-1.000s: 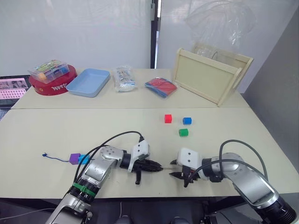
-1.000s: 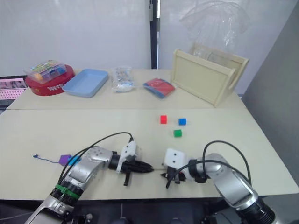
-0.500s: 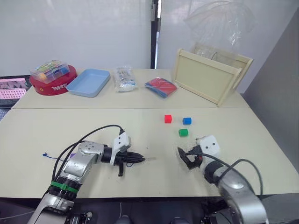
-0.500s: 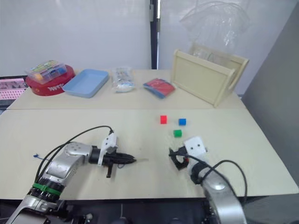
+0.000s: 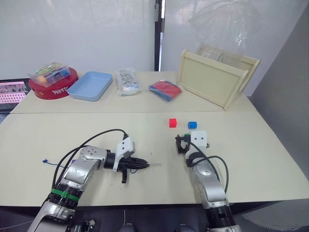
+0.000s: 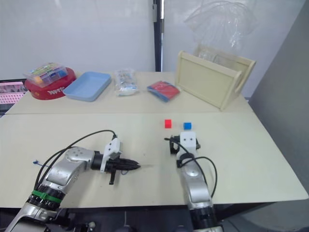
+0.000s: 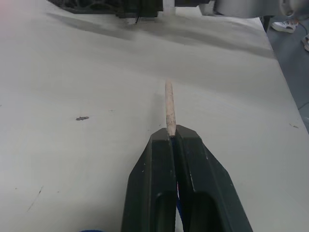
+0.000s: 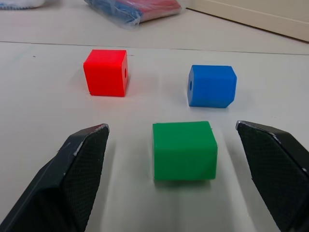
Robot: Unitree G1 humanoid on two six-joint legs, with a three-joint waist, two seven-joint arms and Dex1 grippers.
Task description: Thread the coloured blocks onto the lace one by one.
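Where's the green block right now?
On the table, the green block sits between the open right gripper's fingers, just nearer the robot than the red block and blue block.

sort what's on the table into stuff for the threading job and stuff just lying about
For the job: red block, blue block, green block, lace tip held in the left gripper, open right gripper.

Lying about: blue tray, red tin, clear box, wooden crate, two plastic packets.
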